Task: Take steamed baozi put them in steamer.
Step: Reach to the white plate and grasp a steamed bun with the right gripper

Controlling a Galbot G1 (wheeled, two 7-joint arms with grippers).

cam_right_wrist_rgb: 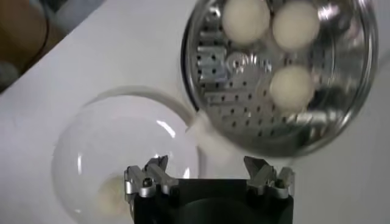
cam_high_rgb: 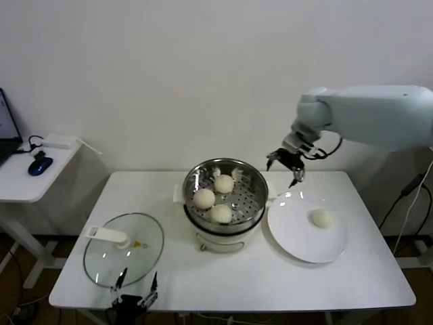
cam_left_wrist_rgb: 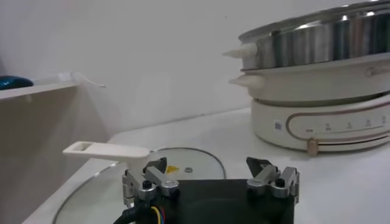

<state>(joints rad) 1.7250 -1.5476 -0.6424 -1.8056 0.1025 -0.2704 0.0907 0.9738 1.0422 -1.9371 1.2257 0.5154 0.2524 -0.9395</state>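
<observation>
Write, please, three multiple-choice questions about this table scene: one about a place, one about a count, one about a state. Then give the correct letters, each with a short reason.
1. Where is the glass lid?
A. On the steamer
B. Flat on the table, on the robot's left of the steamer
C. On the plate

2. How many baozi lie in the steamer?
A. One
B. Three
C. Four

3. What is the state of the right end effector?
A. Open and empty
B. Shut on a baozi
C. Shut on the lid handle

Answers:
1 B, the lid rests on the table near the left end effector.
2 B, three baozi sit in the basket and a fourth baozi is on the plate.
3 A, its fingers stand apart with nothing between them, above the gap between steamer and plate.
</observation>
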